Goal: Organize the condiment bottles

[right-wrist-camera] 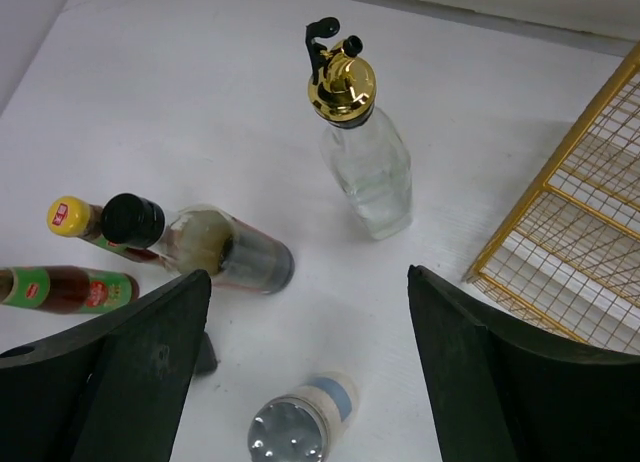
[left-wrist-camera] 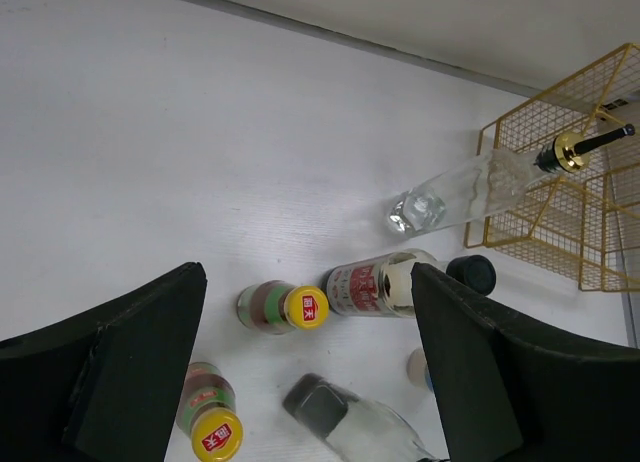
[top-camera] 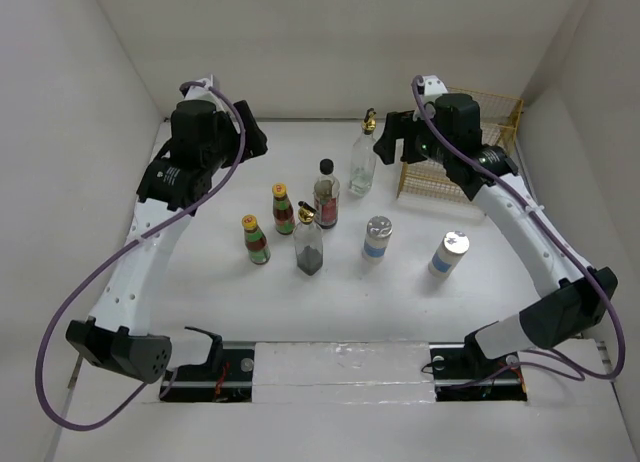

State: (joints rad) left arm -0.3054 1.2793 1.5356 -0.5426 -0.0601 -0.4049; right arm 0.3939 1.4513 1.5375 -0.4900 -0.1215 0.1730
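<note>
Matte white table (top-camera: 330, 312) enclosed by plain white walls; gold wire basket (top-camera: 440, 182) at the far right; seven upright cylindrical condiment bottles (top-camera: 309, 247) stand clustered mid-table; left gripper (top-camera: 256, 139) and right gripper (top-camera: 392, 142) hover released, empty.

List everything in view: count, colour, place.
sauce bottles: two, red with yellow caps, left of centre
pourer bottles: two, clear glass with gold pourers, one far, one near, centre
jar: one, black cap, centre
shakers: two, white with blue bands and silver tops, right of centre
basket: one, gold wire, far right
table: one, white
left tool: one, black, open, far left
right tool: one, black, open, by the basket
</note>
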